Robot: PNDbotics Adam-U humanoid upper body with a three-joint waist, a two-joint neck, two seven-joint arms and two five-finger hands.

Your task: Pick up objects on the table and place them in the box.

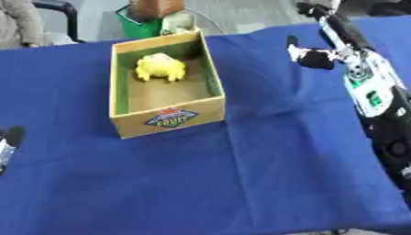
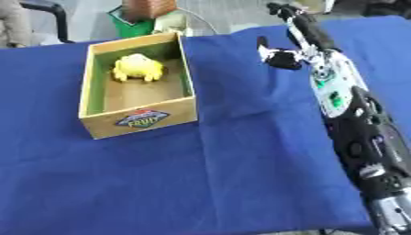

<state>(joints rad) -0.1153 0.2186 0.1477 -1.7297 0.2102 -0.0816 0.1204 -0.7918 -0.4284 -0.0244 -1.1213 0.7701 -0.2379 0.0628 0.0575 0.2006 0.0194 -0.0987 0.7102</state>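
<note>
The box (image 1: 165,120) sits open on the blue tabletop (image 1: 265,179), left of centre, its labelled front wall facing me. Inside, toward the far end, lies one yellow toy (image 1: 160,67), resting on the brown floor, with green lining on the inner walls around it. My right arm reaches up the right side, and my right hand (image 2: 291,20) is out at the far edge of the cloth, well apart from the box and to its right. That hand holds nothing. Whether its fingers are apart or together I can't tell. My left hand (image 1: 8,143) barely peeks in at the left edge, near the lower corner, too little showing to read its fingers.
</note>
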